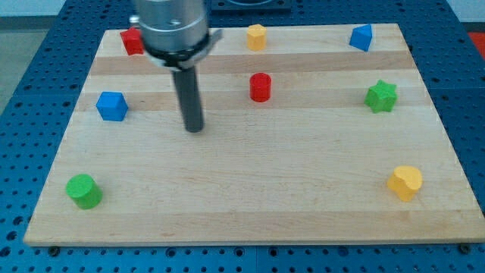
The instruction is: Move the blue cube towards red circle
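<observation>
The board (pixel 250 212) carries loose blocks, spread well apart so each can be pushed alone. The arm hangs upright from the view's top; it ends in a bare rod, so there is no hand to spread or close. My tip (pixel 195 129) rests on the board between the blue cube (pixel 111 106) and the red circle (pixel 260 87), touching neither. The cube lies near the view's left edge. Judgement: the tip stands on the wrong side; it must pass to the cube's left before pushing.

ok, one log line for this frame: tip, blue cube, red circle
my tip: apart from blue cube, on its view-right | red circle: view-right of tip | contact: none | push: not begun
</observation>
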Robot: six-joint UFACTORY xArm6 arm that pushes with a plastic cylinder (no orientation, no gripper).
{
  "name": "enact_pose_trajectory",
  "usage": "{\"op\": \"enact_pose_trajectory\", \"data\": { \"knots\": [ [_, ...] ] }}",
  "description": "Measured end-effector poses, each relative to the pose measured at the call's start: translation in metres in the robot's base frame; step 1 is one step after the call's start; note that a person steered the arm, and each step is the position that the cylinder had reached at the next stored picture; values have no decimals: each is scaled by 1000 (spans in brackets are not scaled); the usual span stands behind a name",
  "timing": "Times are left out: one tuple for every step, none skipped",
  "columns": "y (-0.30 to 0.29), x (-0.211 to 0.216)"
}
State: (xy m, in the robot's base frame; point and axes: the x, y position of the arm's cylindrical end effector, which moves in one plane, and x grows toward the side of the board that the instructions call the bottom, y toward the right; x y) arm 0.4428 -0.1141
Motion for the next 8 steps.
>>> {"op": "enact_pose_trajectory", "data": {
  "knots": [
    [-52, 0],
    [-99, 0],
    [-141, 0],
    [-154, -10],
    [-154, -19],
    [-147, -20],
    [-131, -29],
    [-129, -47]
  ]
}}
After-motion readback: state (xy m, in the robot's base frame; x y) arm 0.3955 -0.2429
